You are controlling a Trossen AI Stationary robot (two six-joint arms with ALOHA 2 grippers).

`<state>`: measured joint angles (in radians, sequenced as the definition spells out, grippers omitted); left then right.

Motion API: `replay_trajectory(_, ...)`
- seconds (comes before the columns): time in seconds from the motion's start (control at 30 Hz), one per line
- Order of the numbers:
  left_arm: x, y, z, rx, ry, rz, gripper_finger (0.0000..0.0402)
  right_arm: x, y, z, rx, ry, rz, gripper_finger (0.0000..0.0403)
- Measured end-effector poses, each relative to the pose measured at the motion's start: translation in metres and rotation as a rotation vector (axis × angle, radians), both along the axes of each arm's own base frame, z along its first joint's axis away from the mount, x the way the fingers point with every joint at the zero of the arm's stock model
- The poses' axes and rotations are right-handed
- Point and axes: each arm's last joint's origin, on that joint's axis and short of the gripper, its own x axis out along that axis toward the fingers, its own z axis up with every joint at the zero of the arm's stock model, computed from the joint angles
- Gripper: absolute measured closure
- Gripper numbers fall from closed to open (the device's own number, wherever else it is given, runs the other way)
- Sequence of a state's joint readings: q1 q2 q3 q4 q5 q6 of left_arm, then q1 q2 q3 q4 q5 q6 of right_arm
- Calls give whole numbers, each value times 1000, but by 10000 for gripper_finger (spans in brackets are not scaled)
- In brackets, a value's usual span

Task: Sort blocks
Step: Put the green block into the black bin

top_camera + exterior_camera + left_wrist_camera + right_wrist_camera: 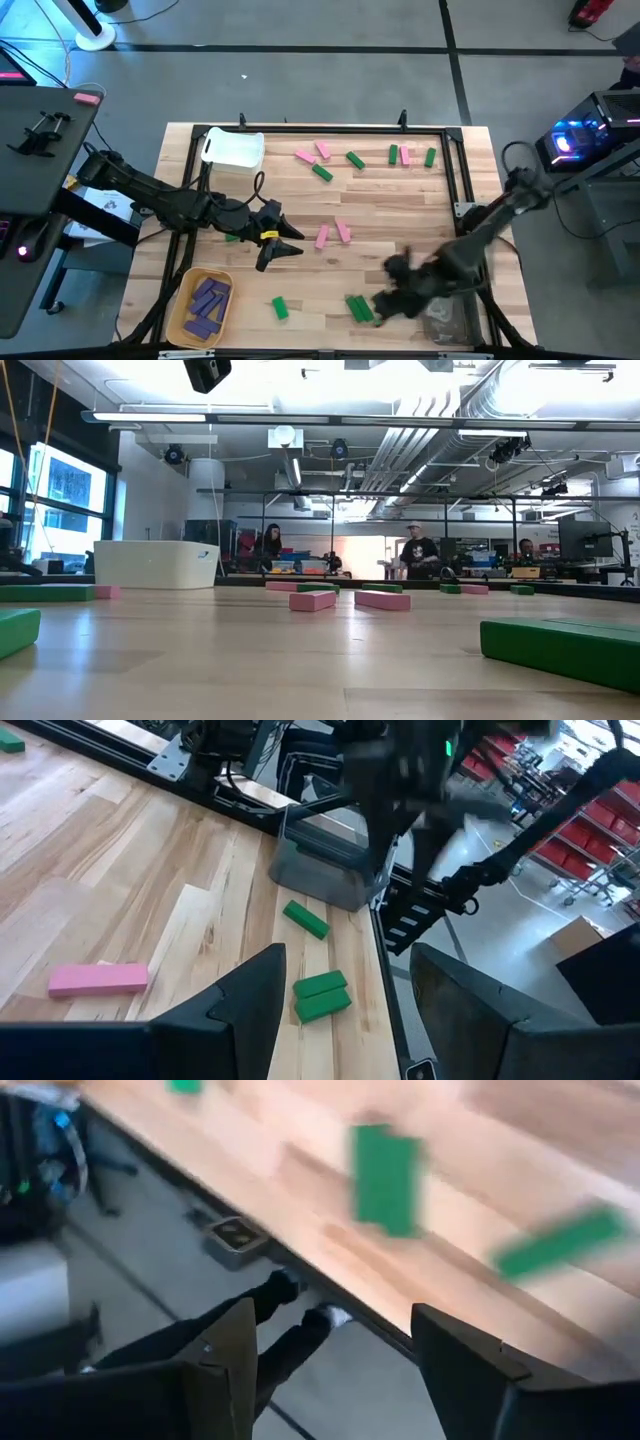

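Note:
Pink and green blocks lie flat and scattered on the wooden table: several along the far side (355, 159), two pink ones (322, 235) mid-table, green ones near the near edge (358, 307) (280, 308). Purple blocks (207, 300) fill the yellow bin. My left gripper (290, 245) hovers open mid-table, left of the pink pair; its wrist view shows a pink block (98, 979) and green blocks (322, 995) ahead of the open gripper (345, 960). My right gripper (388, 290) is open and blurred by the near edge, beside the green blocks (385, 1178), holding nothing (335, 1315).
A white bin (233, 148) stands at the far left corner, the yellow bin (180, 300) at the near left, a clear bin (445, 320) at the near right under my right arm. A black frame rail (460, 170) borders the table. People stand in the room behind (418, 550).

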<state>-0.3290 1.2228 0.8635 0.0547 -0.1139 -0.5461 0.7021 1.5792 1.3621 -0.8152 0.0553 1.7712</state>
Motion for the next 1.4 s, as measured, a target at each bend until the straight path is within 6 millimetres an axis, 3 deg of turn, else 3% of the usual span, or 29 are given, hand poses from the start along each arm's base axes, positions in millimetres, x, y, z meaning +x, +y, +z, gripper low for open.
replay_trajectory(0.17, 0, 0, 0, 1, 4, 0, 199, 49, 2, -50, 25, 55, 110, 204)
replay_trajectory(0.27, 0, 0, 0, 1, 4, 0, 199, 62, 3, -79, 20, 140, 116, 204)
replay_trajectory(0.37, 0, 0, 0, 1, 4, 0, 199, 68, 5, -94, 6, 165, 110, 204)
replay_trajectory(0.63, 0, 0, 0, 6, 3, 0, 199, 61, 2, -112, -83, 290, 60, 204)
replay_trajectory(0.8, -1, 1, -3, 38, 21, -8, 199, 71, -13, -93, -170, 118, 18, 204)
replay_trajectory(1.0, -16, 2, 16, -61, -28, -112, 199, 86, -78, -50, -337, -56, -123, 204)
replay_trajectory(1.17, -41, 8, 40, -68, -122, -148, 199, 87, -164, -16, -485, -103, -301, 204)
replay_trajectory(1.3, -59, 14, 54, -42, -198, -142, 199, 88, -240, -11, -502, -78, -412, 204)
replay_trajectory(1.4, -70, 19, 61, -16, -234, -138, 199, 92, -291, -22, -491, -59, -429, 204)
